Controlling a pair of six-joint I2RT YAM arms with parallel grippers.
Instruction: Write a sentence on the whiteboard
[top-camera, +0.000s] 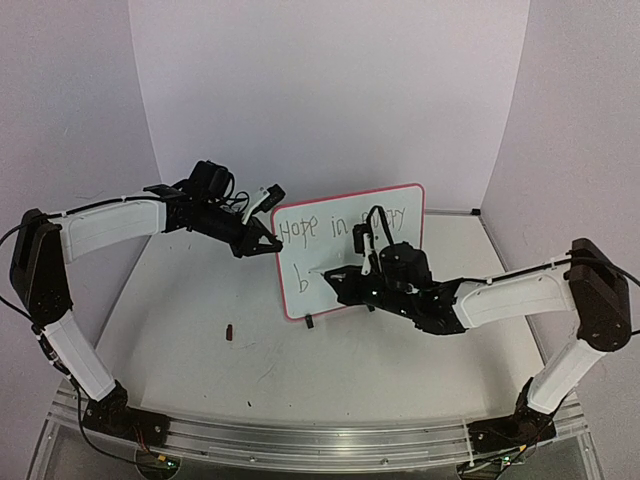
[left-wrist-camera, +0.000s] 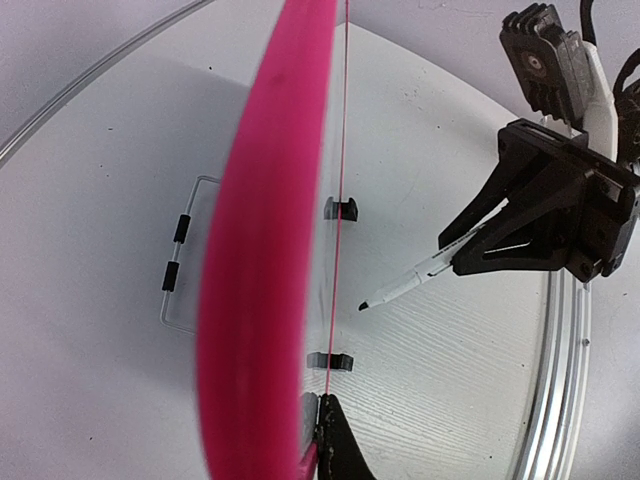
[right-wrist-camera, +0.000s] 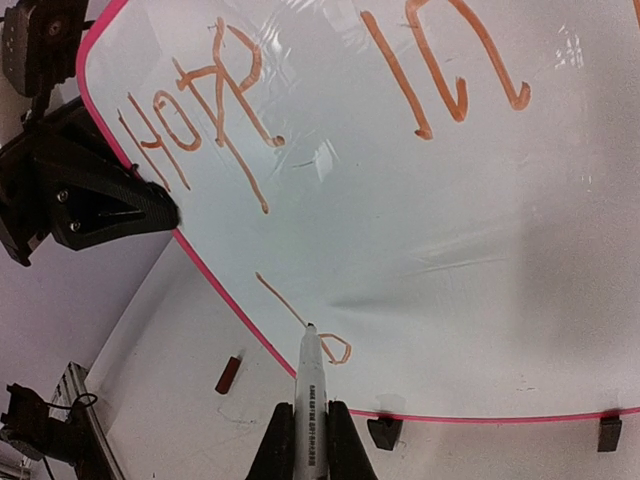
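Note:
The whiteboard (top-camera: 345, 262), with its pink rim, stands upright on black feet (right-wrist-camera: 384, 432) at mid-table. My left gripper (top-camera: 270, 238) is shut on its left rim. In the left wrist view the rim (left-wrist-camera: 260, 250) runs edge-on between that gripper's (left-wrist-camera: 320, 425) fingers. The sentence (top-camera: 312, 229) reads "Hope in" (right-wrist-camera: 200, 130), with more letters partly behind the right arm, and a "b" (right-wrist-camera: 318, 335) on the line below. My right gripper (right-wrist-camera: 311, 415) is shut on a white marker (right-wrist-camera: 310, 385). The marker's tip (left-wrist-camera: 362, 305) sits at the "b", just off the board's face.
A small dark red marker cap (top-camera: 231, 331) lies on the table left of the board (right-wrist-camera: 229, 373). An aluminium rail (top-camera: 320, 440) runs along the near edge by the arm bases. White backdrop walls (top-camera: 330, 90) close in the back and sides.

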